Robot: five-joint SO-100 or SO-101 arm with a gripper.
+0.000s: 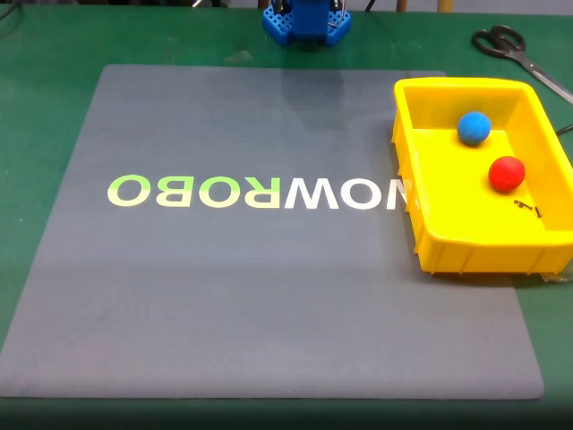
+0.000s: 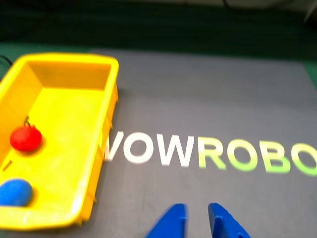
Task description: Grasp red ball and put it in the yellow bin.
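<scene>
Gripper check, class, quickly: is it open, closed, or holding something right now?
Gripper: blue plastic jaws nearly together, empty, over the grey mat.

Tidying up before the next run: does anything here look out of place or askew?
Scissors lie on the green table beside the mat. The yellow bin overhangs the mat's edge. Both balls, red and blue, sit inside it.

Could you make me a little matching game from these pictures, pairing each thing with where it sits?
Things:
1. small matte red ball
2. small blue ball
3. black-handled metal scissors
4. bright yellow plastic bin

Places, in the fixed view:
A. on the green table, top right
B. on the grey mat's right edge
C. inside the bin, nearer the camera
D. inside the bin, farther from the camera

Pairs: 1-C, 2-D, 3-A, 4-B
</scene>
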